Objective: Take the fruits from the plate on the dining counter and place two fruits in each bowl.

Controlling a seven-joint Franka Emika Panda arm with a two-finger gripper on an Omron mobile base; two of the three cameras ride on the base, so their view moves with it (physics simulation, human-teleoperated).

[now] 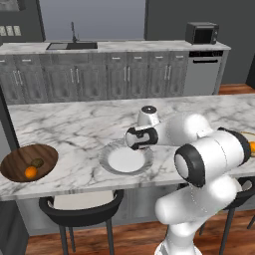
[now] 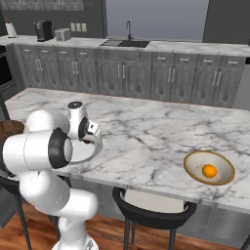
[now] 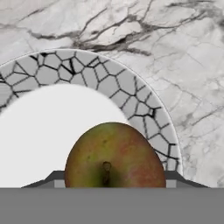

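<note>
I am looking down through the hand camera at a reddish-brown apple-like fruit [image 3: 114,155] that sits dead centre between my gripper [image 3: 114,183] finger tips. Its stem dimple faces the camera, so its axis runs along my line of approach. The two small dark tips show at either flank of the fruit, pressed against its sides, so I judge the jaws are clamped on it. Beneath it lies the white plate [image 3: 65,65], its grey crackle-patterned rim curving away toward the veined marble of the dining counter [image 3: 183,52].

From the left base camera, my arm reaches across the counter with the hand low over the plate's right edge. The dark wooden bowl [image 1: 17,159] lies well apart at the counter's left end. It holds an orange fruit [image 1: 31,172] and a dark olive one [image 1: 37,162], so it looks full.

From the right base camera, the tan bowl [image 2: 191,163] sits well apart on the right, holding one orange fruit [image 2: 209,170]. I judge the held fruit belongs there, so the coming move is a lift and a long swing right.
</note>
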